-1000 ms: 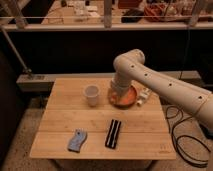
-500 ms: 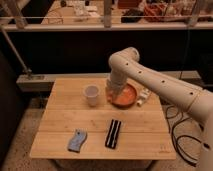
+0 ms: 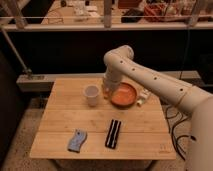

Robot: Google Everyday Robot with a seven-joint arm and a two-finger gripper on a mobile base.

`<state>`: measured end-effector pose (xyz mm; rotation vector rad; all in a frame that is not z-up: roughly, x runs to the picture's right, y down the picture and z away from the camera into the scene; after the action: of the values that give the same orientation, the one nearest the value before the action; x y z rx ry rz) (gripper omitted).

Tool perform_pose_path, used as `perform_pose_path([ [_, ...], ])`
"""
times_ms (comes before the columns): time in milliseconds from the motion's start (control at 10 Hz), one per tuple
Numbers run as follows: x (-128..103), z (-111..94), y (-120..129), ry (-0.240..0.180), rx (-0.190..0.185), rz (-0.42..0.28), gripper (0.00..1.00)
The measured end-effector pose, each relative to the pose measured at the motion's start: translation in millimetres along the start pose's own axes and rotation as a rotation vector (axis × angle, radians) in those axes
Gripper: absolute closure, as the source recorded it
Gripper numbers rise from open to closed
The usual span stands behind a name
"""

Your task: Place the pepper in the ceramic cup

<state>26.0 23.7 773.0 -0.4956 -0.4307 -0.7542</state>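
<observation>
Takes up the lower frame: pale wooden table point(image 3: 60, 125), slatted, seen from above at an angle. Reaches in from the right edge: white arm point(image 3: 150, 80), holes along its shell, elbow bent high over the table's far side, last link dropping steeply down. Runs across the back: metal railing point(image 3: 60, 21), with cluttered desks behind it and dark wall below. Trails on the floor right of the table: black cables point(image 3: 172, 117).

Sits on the far right part of the table: round orange plate point(image 3: 125, 95), partly overlapped at its left rim by the arm's end. Lies near the front edge, centre: long black flat object point(image 3: 114, 133), pointing roughly away from the camera. Lies front left, well apart from the rest: blue-grey object point(image 3: 77, 140).

Stands upright left of the plate: ceramic cup point(image 3: 91, 94), whitish, mouth open upward, unobstructed. Hangs well above the table, between cup and plate in the view: gripper point(image 3: 106, 89). Open or closed: closed. Contact with cup: none. Contact with plate: cannot tell.

Pokes out past the plate's right rim: small white bottle-like object point(image 3: 141, 97), just beside the plate and under the arm.

Pepper: cannot be made out, with the arm's end covering the gap between cup and plate.
</observation>
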Motion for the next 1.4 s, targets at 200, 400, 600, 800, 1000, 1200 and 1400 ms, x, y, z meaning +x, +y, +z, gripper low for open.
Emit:
perform_pose_path([
  [200, -2.7, 4.8, -12.8, 0.002, 0.007, -0.004, 0.99],
  [400, 0.9, 11.0, -31.2, 0.008, 0.012, -0.013, 0.99],
  [600, 1.5, 13.9, -34.1, 0.016, 0.012, -0.018, 0.99],
  [800, 1.2, 18.2, -43.6, 0.02, 0.015, -0.015, 0.99],
  [1000, 3.8, 21.7, -49.8, 0.023, 0.015, -0.012, 0.99],
  [1200, 4.5, 24.8, -52.8, 0.03, 0.014, -0.013, 0.99],
  [1400, 1.1, 28.1, -58.1, 0.033, 0.014, -0.016, 0.99],
])
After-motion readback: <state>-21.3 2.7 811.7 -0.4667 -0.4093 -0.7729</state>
